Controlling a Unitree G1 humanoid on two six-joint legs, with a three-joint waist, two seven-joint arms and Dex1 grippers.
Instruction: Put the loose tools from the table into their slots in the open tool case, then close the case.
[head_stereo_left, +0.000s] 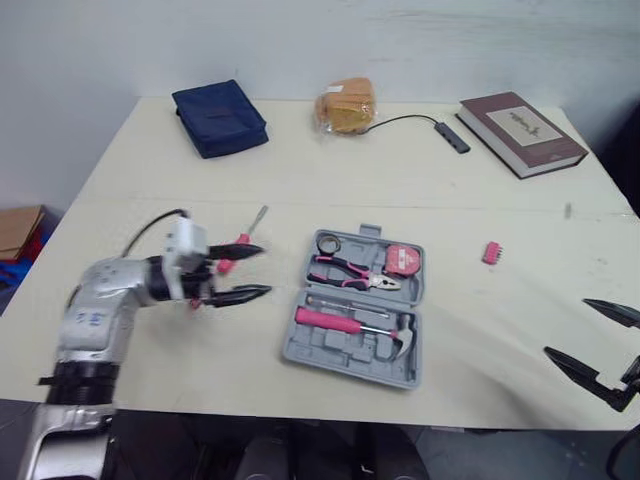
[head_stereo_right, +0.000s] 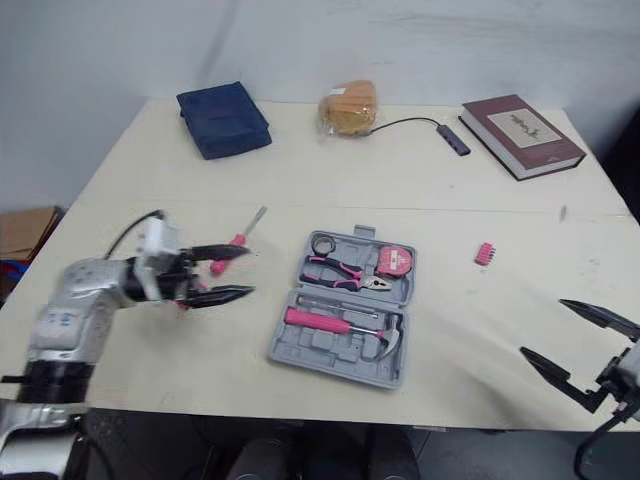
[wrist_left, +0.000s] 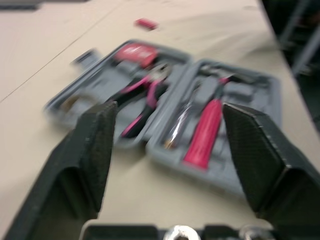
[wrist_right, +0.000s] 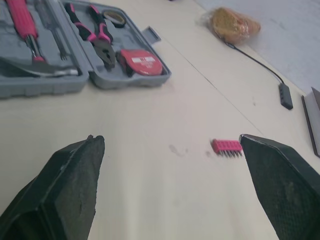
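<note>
1. The tool case (head_stereo_left: 355, 310) lies open and flat on the table (head_stereo_left: 300, 170), near the middle of the front edge; both grey halves face up.
2. In the half further from the front edge sit the pliers (head_stereo_left: 355, 272), a red tape measure (head_stereo_left: 403, 260) and a small dark roll (head_stereo_left: 327, 242); in the nearer half lies the hammer (head_stereo_left: 360, 328) with its pink grip.
3. The screwdriver (head_stereo_left: 250, 230) lies loose on the table, between the case and the left edge, with its pink handle toward the front edge; the upper finger of the left gripper (head_stereo_left: 266, 270) crosses the handle, and I cannot tell whether they touch.
4. The left gripper's fingers are spread wide, pointing at the case, with nothing between them.
5. The pink bit holder (head_stereo_left: 491, 253) lies loose between the case and the right edge, apart from both.
6. The right gripper (head_stereo_left: 566, 327) hangs near the front right corner, its fingers spread wide and empty; the bit holder lies beyond them.
7. Along the back edge: a navy pouch (head_stereo_left: 219, 118), a bagged bun (head_stereo_left: 346, 106), a cable adapter (head_stereo_left: 452, 138) and a book (head_stereo_left: 521, 132) at the back right corner.
</note>
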